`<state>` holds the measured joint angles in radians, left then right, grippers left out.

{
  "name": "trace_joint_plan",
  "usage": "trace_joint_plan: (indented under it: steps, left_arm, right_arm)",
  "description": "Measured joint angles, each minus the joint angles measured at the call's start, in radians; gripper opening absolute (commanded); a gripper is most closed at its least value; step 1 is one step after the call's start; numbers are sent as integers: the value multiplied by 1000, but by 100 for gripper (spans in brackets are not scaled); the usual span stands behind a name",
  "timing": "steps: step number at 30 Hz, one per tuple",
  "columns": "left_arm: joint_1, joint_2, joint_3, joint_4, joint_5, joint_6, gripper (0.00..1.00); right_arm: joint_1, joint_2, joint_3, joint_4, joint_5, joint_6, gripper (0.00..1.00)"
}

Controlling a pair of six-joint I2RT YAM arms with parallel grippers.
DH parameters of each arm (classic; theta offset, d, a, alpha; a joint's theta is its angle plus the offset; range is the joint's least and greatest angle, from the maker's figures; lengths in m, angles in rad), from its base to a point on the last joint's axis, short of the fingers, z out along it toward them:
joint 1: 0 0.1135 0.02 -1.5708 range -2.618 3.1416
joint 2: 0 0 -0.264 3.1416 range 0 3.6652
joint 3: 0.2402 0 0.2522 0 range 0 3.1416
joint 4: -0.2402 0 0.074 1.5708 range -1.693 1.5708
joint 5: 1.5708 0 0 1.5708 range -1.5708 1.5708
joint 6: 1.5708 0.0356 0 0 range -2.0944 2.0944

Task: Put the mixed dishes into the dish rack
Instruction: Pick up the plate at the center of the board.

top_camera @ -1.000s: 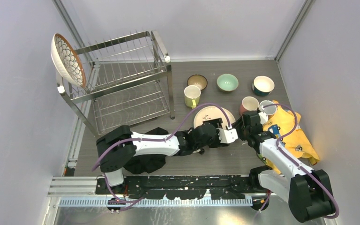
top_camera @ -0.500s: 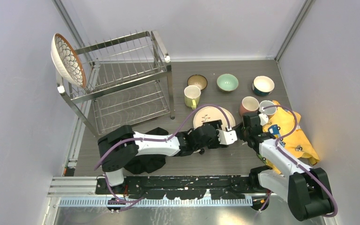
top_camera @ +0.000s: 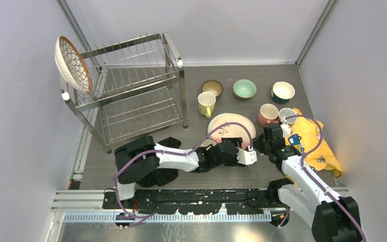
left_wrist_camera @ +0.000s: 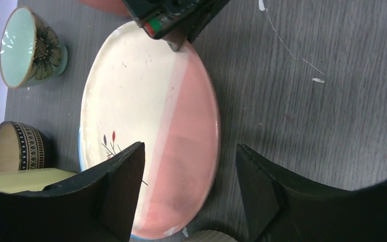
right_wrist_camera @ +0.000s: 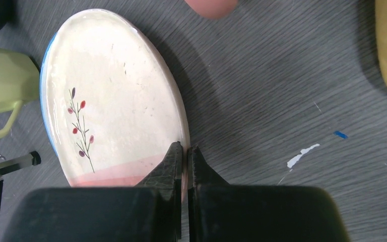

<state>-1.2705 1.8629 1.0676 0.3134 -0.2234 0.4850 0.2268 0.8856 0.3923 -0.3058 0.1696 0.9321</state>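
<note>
Where it lies face up on the tabletop (top_camera: 262, 75), pink-and-cream plate (top_camera: 229, 126): rim pinched between right claw (right_wrist_camera: 184, 151); left claw (left_wrist_camera: 189, 148) spread over it, empty.

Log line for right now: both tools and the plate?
right tool: shut on pink-and-cream plate rim | left tool: open, by same plate | dish rack: one scale-patterned plate at left end

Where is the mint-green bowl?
In the top view, the mint-green bowl sits far back, right of centre, between the brown bowl and the blue bowl.
</note>
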Motion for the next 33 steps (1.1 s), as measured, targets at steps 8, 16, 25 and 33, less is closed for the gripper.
trace_joint_plan:
  steps: [8, 16, 25, 33]
  left_arm:
    - [-11, 45, 13, 0, -6, 40, 68]
    - [-11, 98, 45, 8, -43, 57, 63]
    - [-12, 116, 49, 23, -68, 85, 23]
    - [-35, 116, 70, 76, -170, 189, 11]
  right_arm:
    - [-3, -70, 0, -72, 1, 2, 1]
    - [-6, -95, 0, -95, -24, 18, 1]
    - [-7, -148, 0, -130, -47, 50, 2]
    - [-24, -167, 5, -79, -27, 117, 38]
